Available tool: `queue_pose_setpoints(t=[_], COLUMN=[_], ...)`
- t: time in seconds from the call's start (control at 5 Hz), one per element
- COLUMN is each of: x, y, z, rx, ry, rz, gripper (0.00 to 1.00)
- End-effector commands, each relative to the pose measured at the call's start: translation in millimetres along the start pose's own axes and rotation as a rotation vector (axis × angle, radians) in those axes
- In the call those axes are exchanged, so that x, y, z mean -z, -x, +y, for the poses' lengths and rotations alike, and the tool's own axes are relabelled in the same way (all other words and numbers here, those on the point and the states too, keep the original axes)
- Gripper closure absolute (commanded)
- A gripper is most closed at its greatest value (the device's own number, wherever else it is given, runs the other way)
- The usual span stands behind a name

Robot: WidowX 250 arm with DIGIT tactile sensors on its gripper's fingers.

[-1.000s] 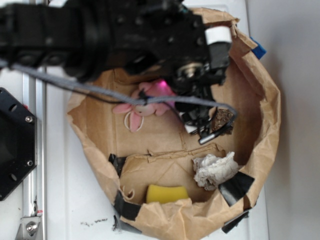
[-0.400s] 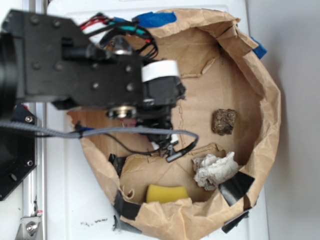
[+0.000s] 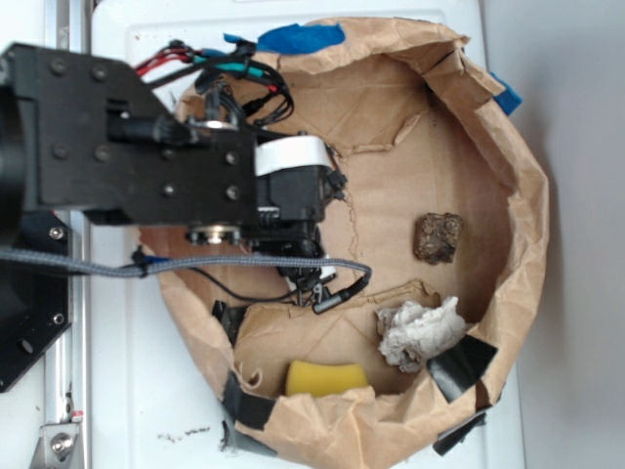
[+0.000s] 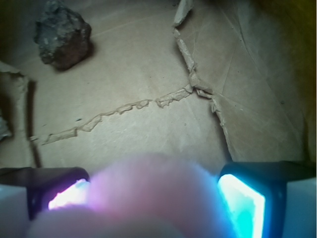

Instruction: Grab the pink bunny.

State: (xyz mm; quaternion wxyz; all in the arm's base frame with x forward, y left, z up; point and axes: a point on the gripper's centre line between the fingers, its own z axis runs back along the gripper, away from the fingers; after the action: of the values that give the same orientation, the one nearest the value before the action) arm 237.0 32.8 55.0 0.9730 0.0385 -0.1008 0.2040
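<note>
The pink bunny (image 4: 148, 196) shows only in the wrist view, as a blurred fluffy pink mass filling the space between my two lit fingers. It touches the left pad (image 4: 67, 194) and reaches the right pad (image 4: 242, 206) too. My gripper (image 4: 151, 198) is open, its jaws wide on either side of the bunny. In the exterior view the black arm and gripper (image 3: 317, 283) hang over the left half of the paper bag (image 3: 518, 195) and hide the bunny completely.
A dark rock-like lump (image 3: 437, 237) (image 4: 62, 32) lies to the right on the bag floor. A white tissue wad (image 3: 420, 332) and a yellow sponge (image 3: 325, 377) sit near the front wall. A torn seam (image 4: 148, 104) crosses the paper floor.
The arm has swung from the bag's upper middle to its left side and now covers the bunny, which lay in plain sight a second ago. The other objects have not moved.
</note>
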Motion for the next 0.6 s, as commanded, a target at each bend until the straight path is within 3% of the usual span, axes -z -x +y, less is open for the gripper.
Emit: queue_pose_setpoints(t=[0.0,0.2,0.4], x=[6.6,16.5,20.7], y=[-10.1,-8.4,-5.0], z=[11.6,14.4,14.2], rx=[-0.013,0.008,0.012], ry=[-0.004,-0.017,-0.008], rz=[-0.002,0.002,-0.008], gripper=[0.0,0.0,1.0])
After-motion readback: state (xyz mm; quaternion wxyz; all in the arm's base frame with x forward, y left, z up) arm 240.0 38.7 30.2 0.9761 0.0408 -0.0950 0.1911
